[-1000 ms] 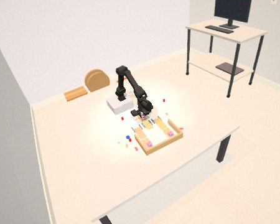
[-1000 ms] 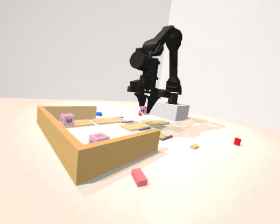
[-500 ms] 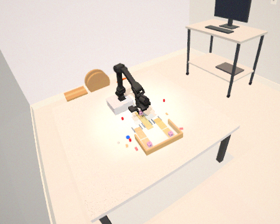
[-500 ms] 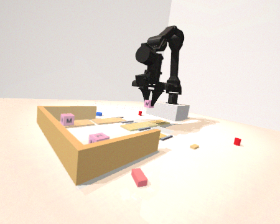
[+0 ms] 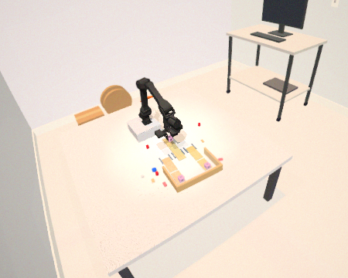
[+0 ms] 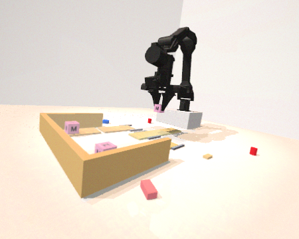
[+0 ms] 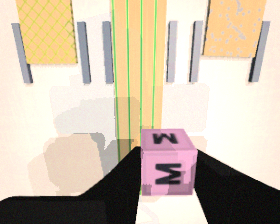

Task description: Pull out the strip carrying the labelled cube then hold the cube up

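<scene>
Tool [image 6: 162,104] clamped on pink M cube [image 7: 167,162], raised above desk [image 5: 104,198]; risk: shallow side grip slipping, cube dropping toward 12 o'clock striped strip [image 7: 137,65].

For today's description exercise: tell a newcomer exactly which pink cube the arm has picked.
Find the black arm behind the wooden tray. Its pincer is shut on a pink M cube, raised above the green-striped strip. The two other pink cubes sit inside the tray.
</scene>
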Controlling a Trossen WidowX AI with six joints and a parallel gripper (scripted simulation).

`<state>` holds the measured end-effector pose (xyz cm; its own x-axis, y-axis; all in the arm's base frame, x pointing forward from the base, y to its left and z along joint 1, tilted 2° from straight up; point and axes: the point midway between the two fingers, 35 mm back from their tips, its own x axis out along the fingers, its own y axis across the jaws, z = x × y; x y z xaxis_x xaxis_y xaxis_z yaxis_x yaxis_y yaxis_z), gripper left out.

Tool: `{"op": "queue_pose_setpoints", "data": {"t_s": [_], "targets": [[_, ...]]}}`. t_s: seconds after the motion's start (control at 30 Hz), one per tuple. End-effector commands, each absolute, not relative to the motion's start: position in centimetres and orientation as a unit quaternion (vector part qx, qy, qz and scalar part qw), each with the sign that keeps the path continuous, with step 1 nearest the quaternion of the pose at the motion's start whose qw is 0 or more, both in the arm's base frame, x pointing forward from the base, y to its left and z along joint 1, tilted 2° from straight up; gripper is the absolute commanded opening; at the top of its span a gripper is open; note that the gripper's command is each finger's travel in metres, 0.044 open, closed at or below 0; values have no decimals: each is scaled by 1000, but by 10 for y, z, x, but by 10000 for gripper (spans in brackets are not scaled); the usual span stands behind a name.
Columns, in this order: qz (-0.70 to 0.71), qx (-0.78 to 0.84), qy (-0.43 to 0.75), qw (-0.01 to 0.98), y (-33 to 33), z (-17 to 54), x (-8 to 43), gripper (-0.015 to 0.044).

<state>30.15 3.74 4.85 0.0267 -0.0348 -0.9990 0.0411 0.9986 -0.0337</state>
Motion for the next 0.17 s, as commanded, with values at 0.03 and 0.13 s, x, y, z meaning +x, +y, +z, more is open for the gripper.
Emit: {"op": "queue_pose_setpoints", "data": {"t_s": [0.03, 0.13], "targets": [[-27, 5, 695, 718, 38, 50, 302, 0], [-27, 5, 695, 718, 38, 50, 302, 0]]}}
